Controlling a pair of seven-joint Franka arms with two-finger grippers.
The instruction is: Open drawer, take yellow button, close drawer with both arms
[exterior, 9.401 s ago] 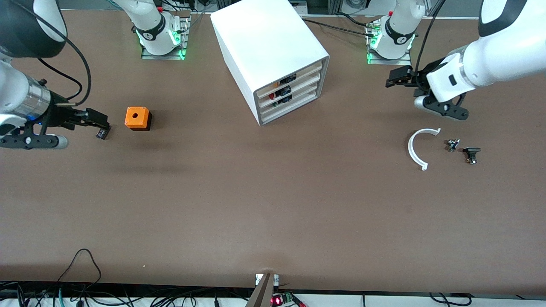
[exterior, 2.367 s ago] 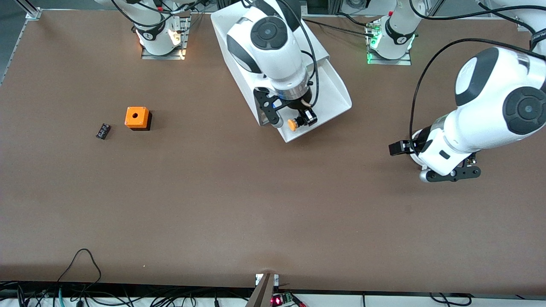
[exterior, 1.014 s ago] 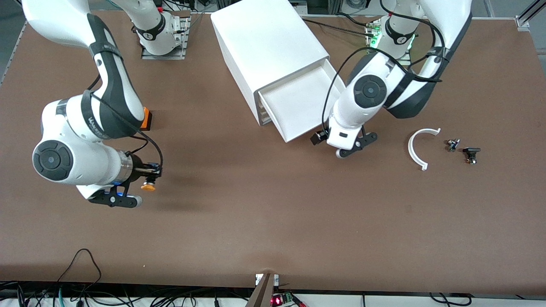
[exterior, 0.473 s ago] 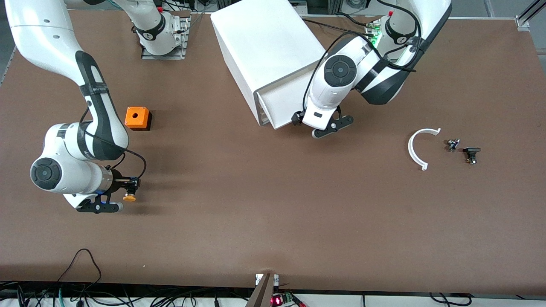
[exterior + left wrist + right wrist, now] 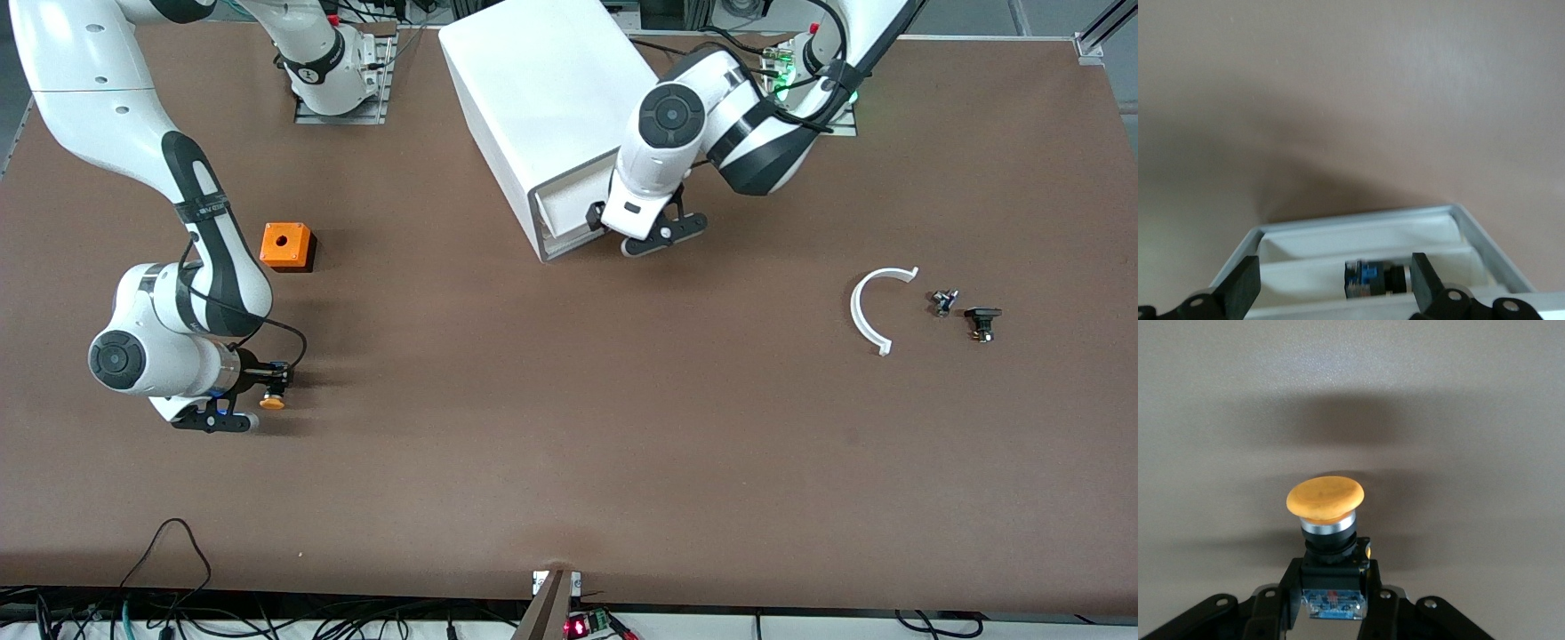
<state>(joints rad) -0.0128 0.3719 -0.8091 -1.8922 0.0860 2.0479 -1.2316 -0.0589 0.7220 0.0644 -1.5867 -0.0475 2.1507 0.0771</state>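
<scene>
We carry the button (image 5: 272,403) in the right gripper (image 5: 277,388), low over the bare tabletop (image 5: 569,427) toward the right arm's end, nearer the front camera than the orange cube (image 5: 286,246). The fingers (image 5: 1290,590) pinch its black body, so the orange cap sticks out clear — ready, we judge, to be set down. Our left gripper (image 5: 600,220), fingers (image 5: 1241,287) spread wide, is at the front of the drawer (image 5: 569,206), which pokes out only slightly from the cabinet (image 5: 542,89) — probably a flat push to shut it.
</scene>
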